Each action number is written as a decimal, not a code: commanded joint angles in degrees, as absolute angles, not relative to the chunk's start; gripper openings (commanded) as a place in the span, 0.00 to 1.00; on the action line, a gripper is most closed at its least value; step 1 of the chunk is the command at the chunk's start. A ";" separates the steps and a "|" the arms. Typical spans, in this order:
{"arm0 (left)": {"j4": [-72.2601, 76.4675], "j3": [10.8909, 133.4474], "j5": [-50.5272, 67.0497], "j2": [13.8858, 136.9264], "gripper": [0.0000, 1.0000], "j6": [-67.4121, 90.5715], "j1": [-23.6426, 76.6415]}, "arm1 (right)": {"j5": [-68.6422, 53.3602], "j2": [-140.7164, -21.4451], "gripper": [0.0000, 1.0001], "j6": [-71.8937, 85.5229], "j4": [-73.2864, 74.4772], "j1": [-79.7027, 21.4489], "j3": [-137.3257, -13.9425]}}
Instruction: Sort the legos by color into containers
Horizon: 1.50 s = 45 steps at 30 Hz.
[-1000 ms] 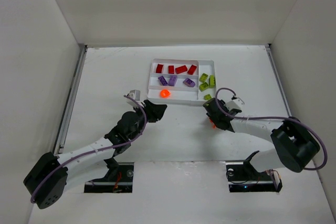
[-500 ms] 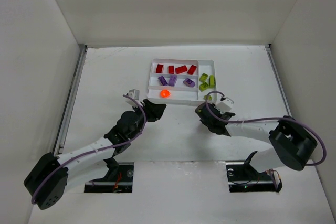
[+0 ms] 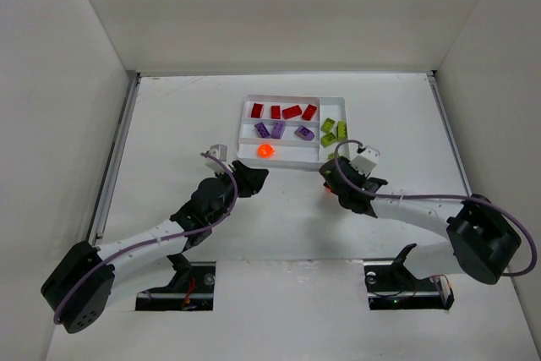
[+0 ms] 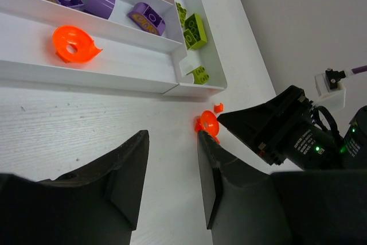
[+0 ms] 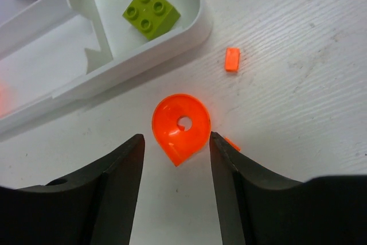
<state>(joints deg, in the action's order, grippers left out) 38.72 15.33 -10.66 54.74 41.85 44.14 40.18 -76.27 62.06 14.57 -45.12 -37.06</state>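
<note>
The orange teardrop piece [image 5: 180, 125] lay flat on the desk [image 5: 298, 84], just off the near right corner of the white tray [image 5: 198, 24]. The right claw [image 5: 175, 142] stood half open astride it, one finger on each side. Whether the right finger touched its rim could not be told.

The piece looked thin, hard, light and smooth, so it would likely skid or flip if nudged. Lying flat, it offered little edge. The best hold seemed to be across its round rim, clear of the pointed tip.

The left claw [image 4: 172, 139] hung narrowly parted and empty near the tray's near wall. A matching orange piece [image 4: 73, 44] sat in the nearest slot.

One orange chip [image 5: 231, 59] lay beside the tray. Another was half hidden under the right finger. From above, the right claw almost covered the teardrop piece.
</note>
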 commanded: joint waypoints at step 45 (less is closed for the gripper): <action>41.48 15.21 -10.28 56.95 0.37 41.57 42.93 | 32.08 -99.04 0.12 49.39 -1.32 -43.90 -64.06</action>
<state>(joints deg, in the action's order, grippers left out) 38.79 15.33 -10.52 56.73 41.89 43.03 32.86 -97.69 51.37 1.23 -44.25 -60.25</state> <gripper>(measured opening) 0.364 0.114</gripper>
